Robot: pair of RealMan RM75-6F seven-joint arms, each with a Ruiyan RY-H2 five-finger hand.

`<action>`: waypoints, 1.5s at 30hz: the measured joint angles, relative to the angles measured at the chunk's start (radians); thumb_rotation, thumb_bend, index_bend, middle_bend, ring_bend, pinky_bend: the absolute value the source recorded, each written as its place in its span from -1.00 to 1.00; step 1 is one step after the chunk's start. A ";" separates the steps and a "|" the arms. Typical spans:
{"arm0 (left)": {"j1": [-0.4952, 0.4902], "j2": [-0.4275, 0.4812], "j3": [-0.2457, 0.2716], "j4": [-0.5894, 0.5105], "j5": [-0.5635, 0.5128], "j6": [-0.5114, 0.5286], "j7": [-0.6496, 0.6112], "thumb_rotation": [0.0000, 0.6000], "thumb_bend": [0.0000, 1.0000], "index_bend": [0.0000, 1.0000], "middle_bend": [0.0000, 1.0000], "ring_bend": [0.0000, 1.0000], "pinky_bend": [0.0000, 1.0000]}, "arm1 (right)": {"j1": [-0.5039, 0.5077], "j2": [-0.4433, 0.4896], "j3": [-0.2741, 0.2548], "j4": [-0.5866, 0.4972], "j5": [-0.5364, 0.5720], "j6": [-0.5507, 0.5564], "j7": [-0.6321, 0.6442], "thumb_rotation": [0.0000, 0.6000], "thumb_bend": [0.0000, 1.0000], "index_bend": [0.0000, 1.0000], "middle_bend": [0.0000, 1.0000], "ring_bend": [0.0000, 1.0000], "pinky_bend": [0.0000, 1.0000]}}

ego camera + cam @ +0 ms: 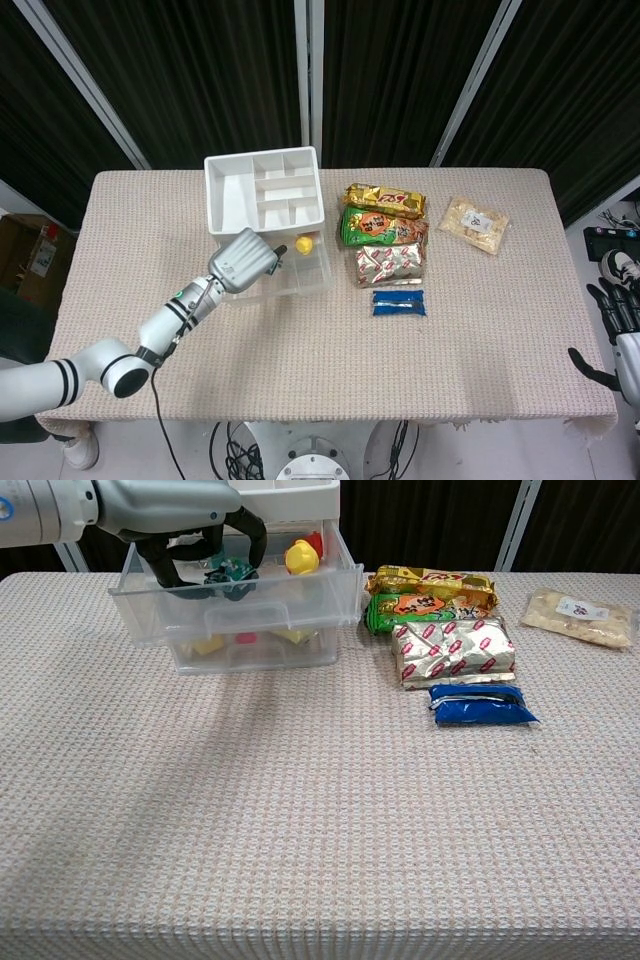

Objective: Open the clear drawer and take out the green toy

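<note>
Nearest the robot the table [300,830] carries only its woven cloth; the right hand [612,335] hangs off the table's far right edge, fingers apart and holding nothing, clear of the work. Further in, the snack packets [455,645] lie in a column beside the clear drawer [300,595], which stands pulled out, so the opening step looks done. The left hand [200,550] reaches down into it with dark fingers [255,550] curled around the green toy [228,575], which sits in the drawer's left part, well apart from the yellow toy [300,556]; whether the fingers actually clamp it I cannot tell. The chest view shows this curl and the toy through the drawer wall. The head view hides the toy under the hand but shows the white divided tray [262,188] behind.
</note>
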 measured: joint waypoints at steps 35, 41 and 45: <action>0.075 -0.105 0.166 -0.159 0.575 0.201 0.125 1.00 -0.25 -0.15 0.67 0.89 1.00 | -0.007 -0.016 -0.006 0.036 -0.015 0.012 0.031 1.00 -0.65 -1.00 -1.00 -1.00 -1.00; 0.074 -0.240 0.191 -0.029 0.583 0.135 0.173 1.00 -0.26 -0.20 0.65 0.89 1.00 | -0.011 -0.019 -0.009 0.043 -0.014 0.012 0.035 1.00 -0.65 -1.00 -1.00 -1.00 -1.00; 0.081 -0.297 0.196 0.027 0.566 0.104 0.188 1.00 -0.35 -0.51 0.53 0.77 1.00 | -0.010 -0.020 -0.010 0.044 -0.015 0.009 0.035 1.00 -0.65 -1.00 -1.00 -1.00 -1.00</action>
